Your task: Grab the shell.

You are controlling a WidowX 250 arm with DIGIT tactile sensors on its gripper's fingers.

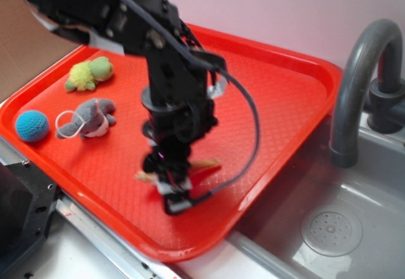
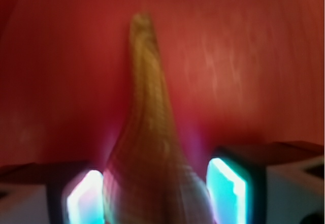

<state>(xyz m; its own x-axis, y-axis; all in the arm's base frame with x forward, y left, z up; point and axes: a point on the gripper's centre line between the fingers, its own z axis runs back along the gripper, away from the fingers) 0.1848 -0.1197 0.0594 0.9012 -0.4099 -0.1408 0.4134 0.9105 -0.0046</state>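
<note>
**Arm bent down, jaws on both sides of the shell**

The black arm (image 1: 126, 13) enters from the 10 o'clock corner of the exterior view and bends steeply down at the wrist (image 1: 174, 111). The gripper (image 1: 169, 181) points down, a little toward 6 o'clock. In the wrist view, the two fingers (image 2: 81, 201) stand apart at 7 and 5 o'clock, and the shell (image 2: 147, 148) sits between them. The picture is blurred, so contact with the pads is not clear.

A pale pinkish wall (image 1: 272, 7) stands behind. A grey sink basin (image 1: 373, 184) with a round drain (image 1: 331, 229) lies at right, a curved grey faucet (image 1: 357, 70) arching over it. Light is soft and even.
</note>
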